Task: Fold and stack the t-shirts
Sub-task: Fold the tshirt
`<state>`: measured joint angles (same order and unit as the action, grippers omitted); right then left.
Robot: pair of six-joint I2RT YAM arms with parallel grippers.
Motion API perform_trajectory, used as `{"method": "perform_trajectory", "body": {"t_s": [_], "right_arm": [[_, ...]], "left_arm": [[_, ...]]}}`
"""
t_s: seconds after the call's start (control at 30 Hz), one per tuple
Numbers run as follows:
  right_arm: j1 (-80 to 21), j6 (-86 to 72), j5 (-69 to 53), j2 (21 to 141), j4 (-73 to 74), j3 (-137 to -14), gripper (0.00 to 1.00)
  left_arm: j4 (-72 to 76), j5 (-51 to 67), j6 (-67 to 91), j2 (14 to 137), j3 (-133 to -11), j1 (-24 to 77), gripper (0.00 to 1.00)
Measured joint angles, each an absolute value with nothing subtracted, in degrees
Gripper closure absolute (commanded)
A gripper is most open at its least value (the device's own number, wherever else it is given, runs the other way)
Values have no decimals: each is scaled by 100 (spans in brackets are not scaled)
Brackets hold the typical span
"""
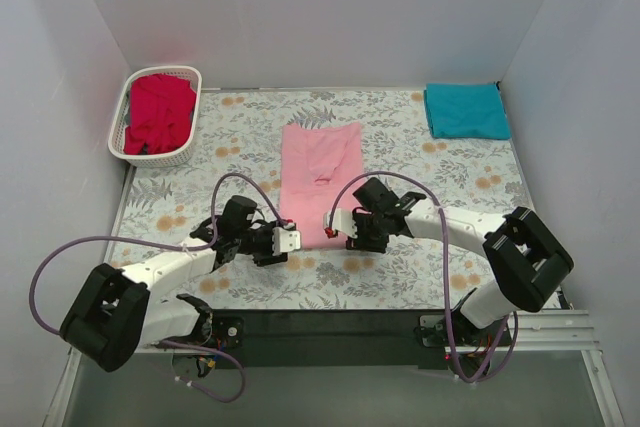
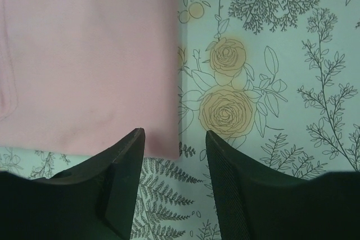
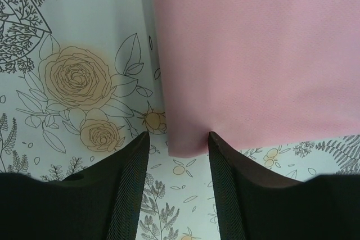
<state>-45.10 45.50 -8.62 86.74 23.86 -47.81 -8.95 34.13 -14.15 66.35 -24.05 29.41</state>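
The light pink t-shirt (image 1: 318, 172) lies flat in a long narrow fold at the table's middle. My left gripper (image 1: 291, 241) is open at its near left corner. My right gripper (image 1: 329, 224) is open at its near right corner. In the left wrist view the pink shirt (image 2: 84, 54) has one near corner lying between the open gripper (image 2: 174, 134). In the right wrist view the pink shirt's (image 3: 253, 54) other near corner lies between the open gripper (image 3: 179, 135). The teal t-shirt (image 1: 466, 110) lies folded at the back right. The bright red t-shirt (image 1: 158, 112) sits crumpled in the basket.
A white lattice basket (image 1: 118, 137) stands at the back left corner. A floral tablecloth (image 1: 420, 162) covers the table. White walls close in the left, back and right sides. Purple cables loop off both arms.
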Motion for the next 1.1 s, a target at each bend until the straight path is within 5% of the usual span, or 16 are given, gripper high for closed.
{"method": "perform_trajectory", "body": {"t_s": [0.23,0.43,1.1], "right_arm": [[-4530,4622,-803,8700,2062,-4609,61],[-4541,4678,-716,8772,1756,-4571,99],[-4480,4720,-1514,7382,4117,-5341,99]], "left_arm": [[-517,3205,-1590,6980,-2248,3013,70],[-390,3063,-1559,7072,-2248,3015,100],[-3234,3701,-1157,5505,-3667,3013,100]]}}
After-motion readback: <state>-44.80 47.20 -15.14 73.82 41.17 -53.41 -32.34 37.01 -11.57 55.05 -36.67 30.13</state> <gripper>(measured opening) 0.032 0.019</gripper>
